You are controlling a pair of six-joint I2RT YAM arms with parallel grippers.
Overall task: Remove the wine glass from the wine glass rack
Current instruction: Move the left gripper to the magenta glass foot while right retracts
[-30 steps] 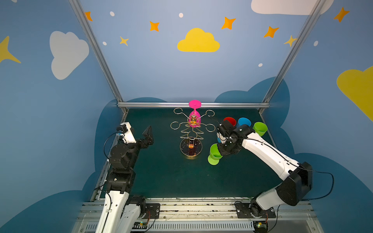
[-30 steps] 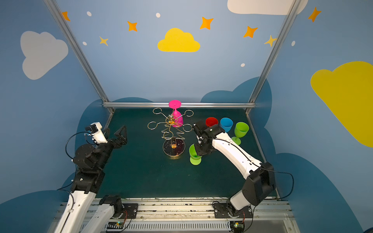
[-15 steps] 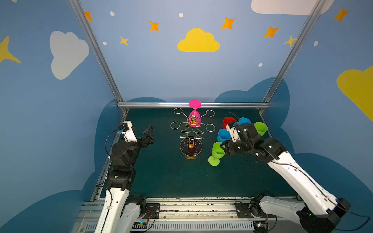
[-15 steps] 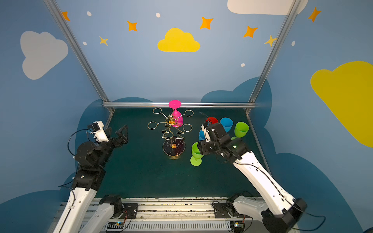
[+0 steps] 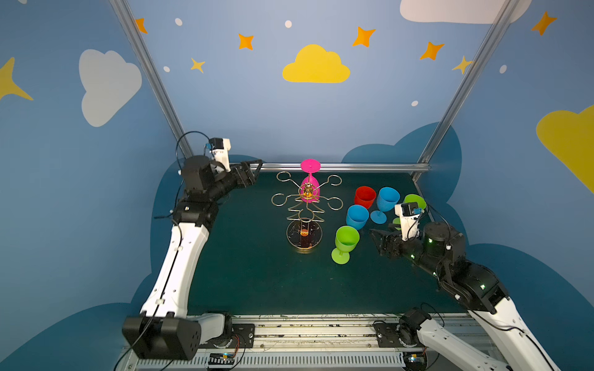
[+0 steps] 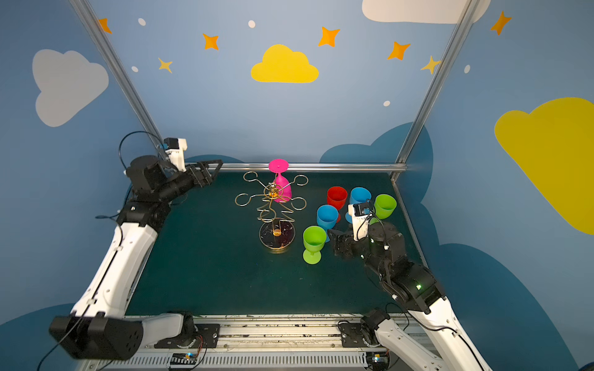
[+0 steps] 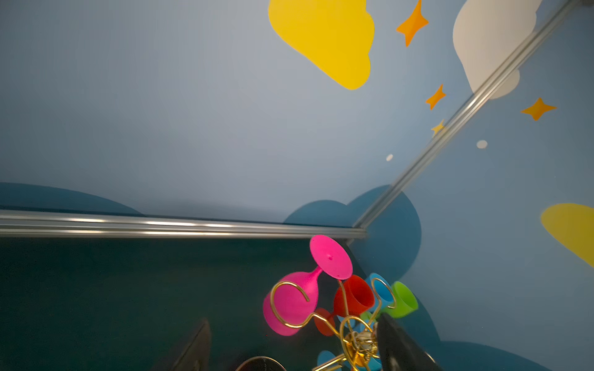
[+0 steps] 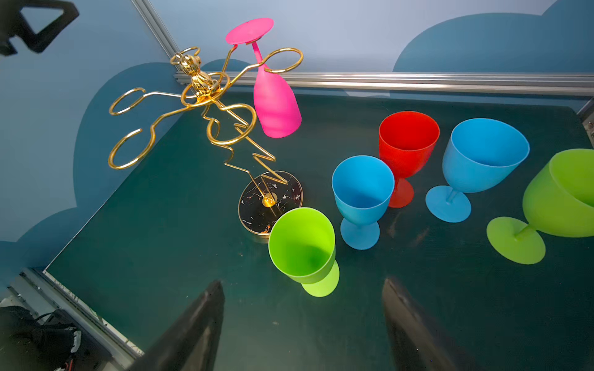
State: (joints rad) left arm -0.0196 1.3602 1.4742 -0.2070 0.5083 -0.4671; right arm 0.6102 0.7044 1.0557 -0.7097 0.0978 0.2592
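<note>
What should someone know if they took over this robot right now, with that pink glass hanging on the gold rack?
Both open and empty: the left gripper, raised at the back left and facing the rack; the right gripper, low beside the near green glass.
The pink glass hangs upside down in a back loop of the rack, untouched.
Done: five other glasses stand upright on the mat, right of the rack.
Left: grip the pink glass, slide it out of its loop and set it down.

White arm links (image 5: pixel 181 257), black joints (image 5: pixel 199 175), looping black cables (image 5: pixel 194 131)
</note>
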